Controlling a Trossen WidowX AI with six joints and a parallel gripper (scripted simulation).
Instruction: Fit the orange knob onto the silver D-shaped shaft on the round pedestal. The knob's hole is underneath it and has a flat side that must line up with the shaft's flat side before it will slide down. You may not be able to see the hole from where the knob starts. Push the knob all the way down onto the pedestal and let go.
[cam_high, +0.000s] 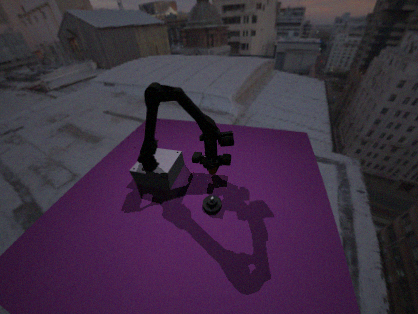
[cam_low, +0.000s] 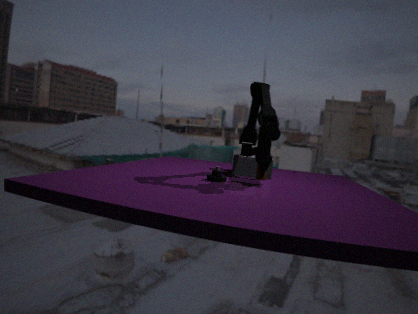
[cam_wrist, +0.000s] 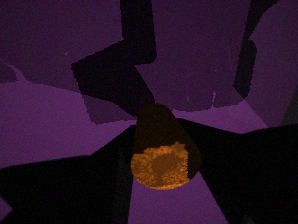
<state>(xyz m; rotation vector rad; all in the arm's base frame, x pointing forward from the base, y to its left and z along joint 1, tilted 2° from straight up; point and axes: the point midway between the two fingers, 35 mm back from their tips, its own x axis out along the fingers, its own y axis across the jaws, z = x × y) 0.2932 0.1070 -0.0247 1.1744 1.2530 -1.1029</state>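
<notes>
My gripper (cam_high: 212, 168) (cam_wrist: 156, 125) points down, shut on the orange knob (cam_high: 213, 171) (cam_low: 263, 175) (cam_wrist: 161, 177). In the wrist view the knob's wide end is partly lit and its narrower part is dark; its hole is not visible. The dark round pedestal (cam_high: 212, 206) (cam_low: 216, 177) stands on the purple table, with the small silver shaft (cam_high: 212, 198) (cam_low: 218, 168) upright at its middle. The knob is apart from the shaft: behind the pedestal in the top view and to its right in the exterior view. The pedestal is outside the wrist view. The shaft's flat side cannot be made out.
The purple table (cam_high: 300, 200) (cam_low: 165, 210) carries a grey-white box (cam_high: 170, 159) (cam_low: 244, 166) at the arm's base, left of the gripper in the top view. The arm's dark shadows fall around the pedestal and across the wrist view. The light is dim.
</notes>
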